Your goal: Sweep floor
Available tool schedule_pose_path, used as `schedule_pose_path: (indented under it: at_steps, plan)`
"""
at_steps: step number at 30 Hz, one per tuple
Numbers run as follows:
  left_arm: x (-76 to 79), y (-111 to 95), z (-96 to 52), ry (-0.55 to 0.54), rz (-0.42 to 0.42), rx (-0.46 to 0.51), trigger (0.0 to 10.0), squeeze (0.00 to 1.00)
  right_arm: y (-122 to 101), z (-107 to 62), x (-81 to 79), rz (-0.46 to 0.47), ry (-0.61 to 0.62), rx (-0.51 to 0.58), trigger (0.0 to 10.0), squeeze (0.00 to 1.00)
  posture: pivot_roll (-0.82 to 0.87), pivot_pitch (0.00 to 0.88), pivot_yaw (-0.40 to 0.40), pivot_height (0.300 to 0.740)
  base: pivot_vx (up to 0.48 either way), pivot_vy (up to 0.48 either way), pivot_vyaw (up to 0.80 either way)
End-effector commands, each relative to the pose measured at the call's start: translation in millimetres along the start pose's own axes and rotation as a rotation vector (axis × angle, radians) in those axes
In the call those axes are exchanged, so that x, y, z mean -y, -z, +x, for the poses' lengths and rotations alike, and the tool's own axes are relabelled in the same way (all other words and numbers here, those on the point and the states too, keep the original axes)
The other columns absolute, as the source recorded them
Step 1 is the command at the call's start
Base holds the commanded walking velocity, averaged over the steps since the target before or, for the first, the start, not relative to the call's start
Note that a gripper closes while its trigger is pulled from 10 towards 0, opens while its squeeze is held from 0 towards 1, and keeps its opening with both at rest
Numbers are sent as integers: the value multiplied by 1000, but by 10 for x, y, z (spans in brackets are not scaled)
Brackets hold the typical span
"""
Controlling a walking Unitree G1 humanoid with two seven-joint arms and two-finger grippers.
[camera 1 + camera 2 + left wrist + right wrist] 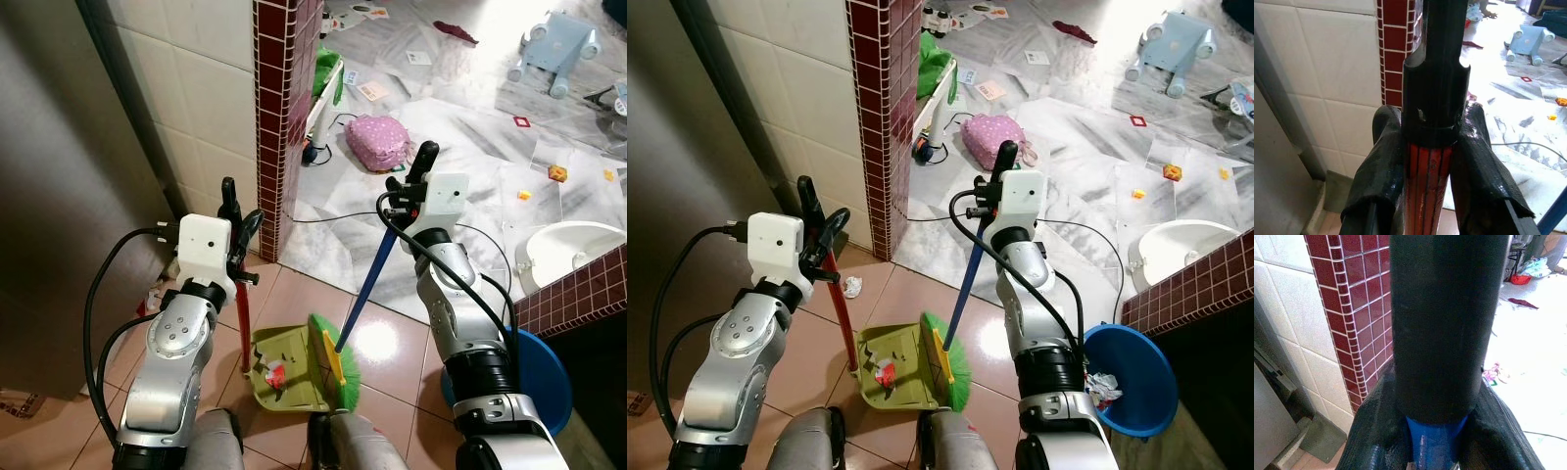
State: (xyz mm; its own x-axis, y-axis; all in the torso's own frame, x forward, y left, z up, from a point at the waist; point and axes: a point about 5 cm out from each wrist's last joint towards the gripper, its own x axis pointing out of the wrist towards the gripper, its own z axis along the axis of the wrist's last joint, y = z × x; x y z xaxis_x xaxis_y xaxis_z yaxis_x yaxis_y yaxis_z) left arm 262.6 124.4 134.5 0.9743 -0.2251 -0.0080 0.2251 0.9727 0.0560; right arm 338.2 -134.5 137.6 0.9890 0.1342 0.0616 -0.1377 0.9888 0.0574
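Both grippers clamped: left gripper on dustpan handle, right gripper on broom. Risk: tilting the dustpan spills its 2 scraps (pan sits flat).

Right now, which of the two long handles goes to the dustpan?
The red handle, clamped by the left gripper, runs down to the green dustpan. The blue handle, in the right gripper, ends in the broom's green bristles.

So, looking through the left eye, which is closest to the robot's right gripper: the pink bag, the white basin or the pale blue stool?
From the right gripper:
1. Pink bag, on the marble floor just beyond it, slightly to its left.
2. White basin, off to its right by the low tiled wall.
3. Pale blue stool, tipped over far back on the right.
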Motion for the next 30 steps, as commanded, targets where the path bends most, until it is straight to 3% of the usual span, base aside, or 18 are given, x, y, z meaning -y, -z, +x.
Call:
schedule_pose_path:
  at_steps: [1, 13, 30]
  plan:
    - [48, -155, -16, 19, 8, 68, 10000, 0, 35, -18, 47, 22, 22, -9, 10000, 0, 29, 150, -86, 740, 0, 0, 0]
    - [-105, -75, -71, -22, -1, 41, 10000, 0, 88, -56, 68, 14, 34, -17, 10000, 0, 25, 146, -69, 740, 0, 0, 0]
    - [-11, -90, -73, 18, -4, 51, 10000, 0, 105, -50, 163, -29, 82, -42, 10000, 0, 16, 158, -73, 740, -14, 0, 0]
